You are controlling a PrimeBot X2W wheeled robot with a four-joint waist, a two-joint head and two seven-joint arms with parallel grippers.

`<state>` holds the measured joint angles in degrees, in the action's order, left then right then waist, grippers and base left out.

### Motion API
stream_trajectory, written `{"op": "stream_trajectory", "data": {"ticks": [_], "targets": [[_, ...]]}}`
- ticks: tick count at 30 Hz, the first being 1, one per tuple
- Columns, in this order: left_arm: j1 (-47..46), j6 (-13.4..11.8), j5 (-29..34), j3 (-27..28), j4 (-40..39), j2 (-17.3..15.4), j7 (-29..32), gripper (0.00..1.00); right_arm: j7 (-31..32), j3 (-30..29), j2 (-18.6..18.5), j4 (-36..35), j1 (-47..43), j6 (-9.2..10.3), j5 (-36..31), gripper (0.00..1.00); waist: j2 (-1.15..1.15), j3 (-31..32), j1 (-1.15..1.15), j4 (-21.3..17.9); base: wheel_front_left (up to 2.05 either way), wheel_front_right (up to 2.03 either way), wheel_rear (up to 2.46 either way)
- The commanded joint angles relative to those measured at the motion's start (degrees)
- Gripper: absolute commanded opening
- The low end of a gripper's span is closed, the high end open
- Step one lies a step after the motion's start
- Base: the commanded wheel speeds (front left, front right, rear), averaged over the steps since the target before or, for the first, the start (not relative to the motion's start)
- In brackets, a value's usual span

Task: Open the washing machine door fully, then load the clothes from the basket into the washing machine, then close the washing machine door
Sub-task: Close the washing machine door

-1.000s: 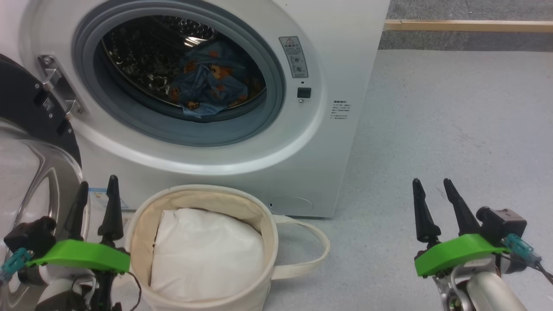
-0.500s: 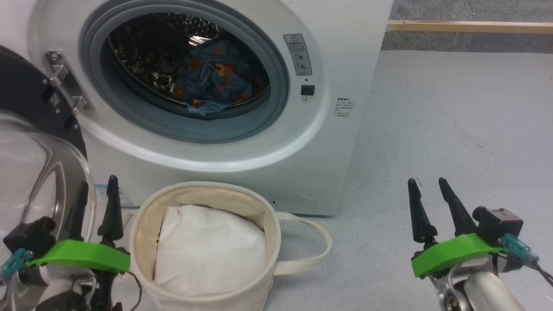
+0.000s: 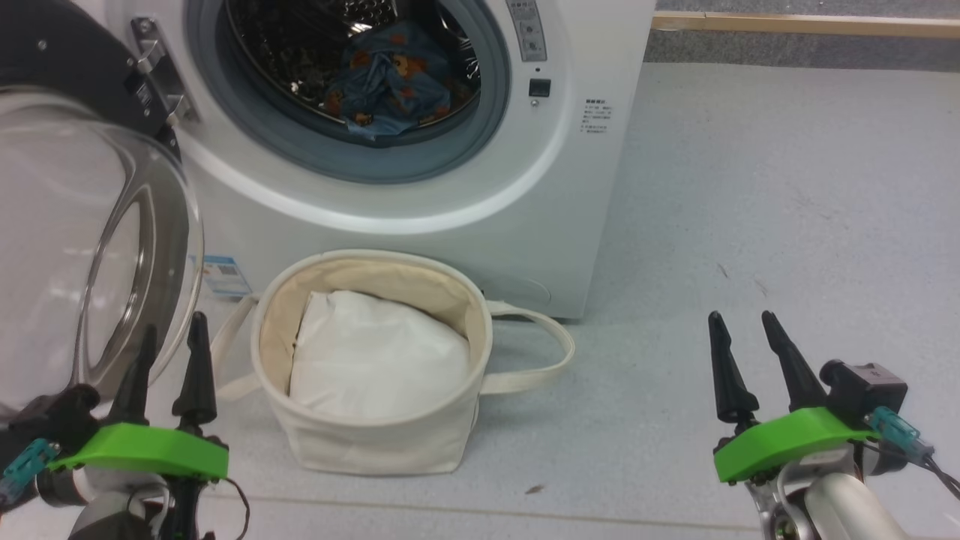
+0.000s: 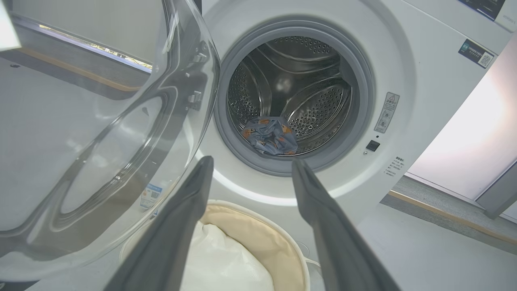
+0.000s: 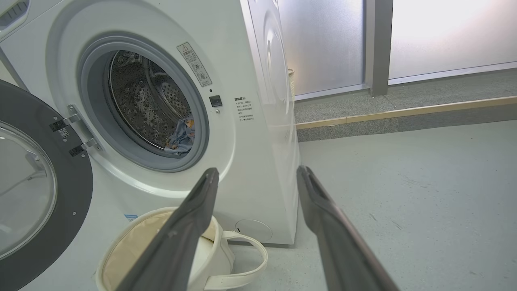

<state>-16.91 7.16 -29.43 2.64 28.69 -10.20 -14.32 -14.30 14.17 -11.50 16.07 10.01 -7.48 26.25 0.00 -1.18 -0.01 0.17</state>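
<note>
Washing machine door stands open left of the washing machine; clothes lie inside. Left gripper and right gripper hang spread, empty. Door probably rigid, glossy, slippery: press flat on its outer edge.

Head view: you look forward and down from above onto the front of the washing machine, the basket and the floor.
Left wrist view: you sit above the basket and close, facing roughly level into the drum, with the open door at that view's left.
Right wrist view: further back, angled at the machine's front and one side panel.
All three share the drum opening and the basket.
</note>
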Motion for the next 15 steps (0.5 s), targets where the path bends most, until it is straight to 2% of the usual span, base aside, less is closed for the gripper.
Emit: {"op": "stream_trajectory", "data": {"ticks": [1,7,15], "targets": [[-1.5,0.3,0.3,1.7,-1.7,-1.4,-0.7,1.00,-0.7,1.1,-0.6,-1.8,0.8,-0.01,0.2,1.00,0.00,0.0,0.01,0.1,-1.40,1.40,0.00],[-1.2,0.3,0.7,1.3,-2.1,-1.2,-0.7,1.00,-0.7,1.7,-0.3,-1.6,0.8,-0.01,0.2,1.00,0.00,0.2,0.01,0.7,-0.93,0.93,0.00],[-0.8,0.3,1.6,0.4,-2.2,-0.7,-0.7,1.00,-0.7,2.4,-0.4,-1.4,0.6,-0.01,0.5,1.00,0.00,0.7,0.01,2.3,-0.12,0.12,0.00]]}}
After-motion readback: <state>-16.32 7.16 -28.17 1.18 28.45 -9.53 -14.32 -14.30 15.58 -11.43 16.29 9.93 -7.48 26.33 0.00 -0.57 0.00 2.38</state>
